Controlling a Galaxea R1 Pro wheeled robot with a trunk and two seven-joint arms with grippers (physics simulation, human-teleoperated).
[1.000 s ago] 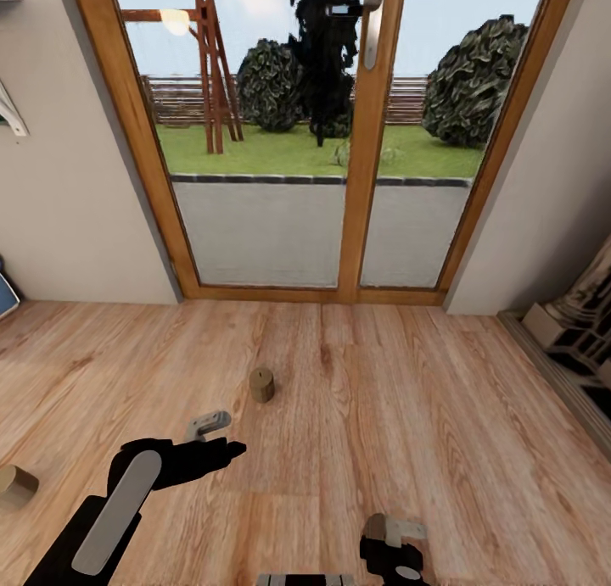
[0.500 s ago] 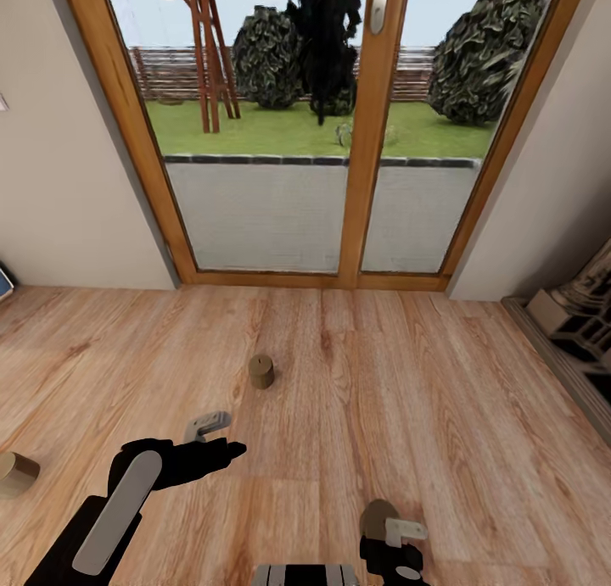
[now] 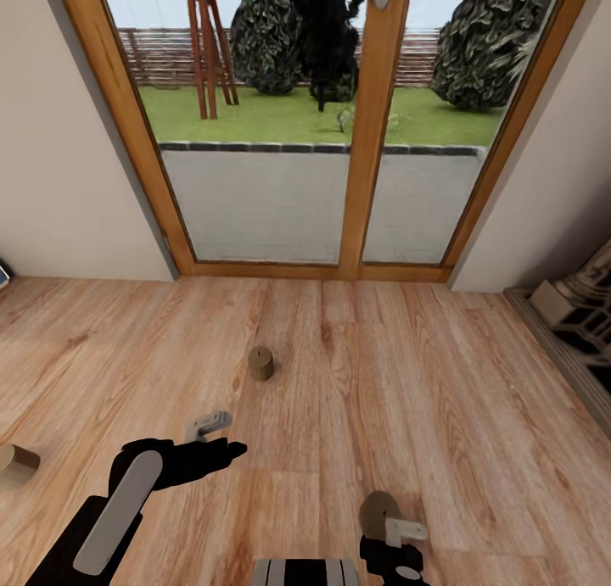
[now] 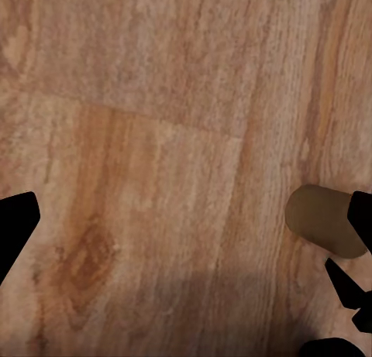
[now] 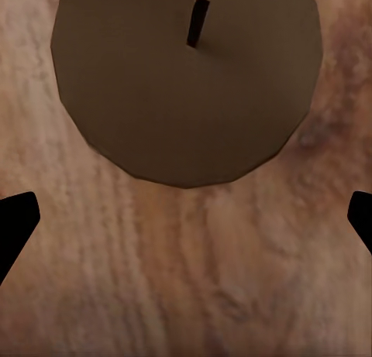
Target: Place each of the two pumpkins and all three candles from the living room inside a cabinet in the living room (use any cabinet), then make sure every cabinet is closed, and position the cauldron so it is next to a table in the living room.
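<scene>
— Looking down from the head camera, what's on the wooden floor (image 3: pixel 441 382)?

— Three candles. One candle (image 3: pixel 260 363) stands upright in the open, well short of the glass patio doors (image 3: pixel 322 128). A second candle (image 3: pixel 15 466) lies at the left edge of the view, partly cut off. The third candle (image 3: pixel 378 511) sits just beside the right pincer (image 3: pixel 399 542), near the bottom of the view.

— And the right pincer's state?

— Its wrist camera looks straight down on that third candle's flat round top (image 5: pixel 186 78), dark wick included, and the two black fingertips (image 5: pixel 15 225) sit far apart at the sides of the picture. So the jaws are spread, touching nothing.

— The left one?

— The left pincer (image 3: pixel 206 425) hangs over bare floorboards, between the upright candle and the one at the left edge. In its wrist view the fingertips (image 4: pixel 15 221) are likewise wide apart, clamped on nothing, and a tan candle (image 4: pixel 325 221) shows close to one fingertip.

— Anything else?

— Beige walls either side of the doors, and a pale piece of furniture (image 3: pixel 581 315) at the right edge; I cannot tell what it is.
</scene>
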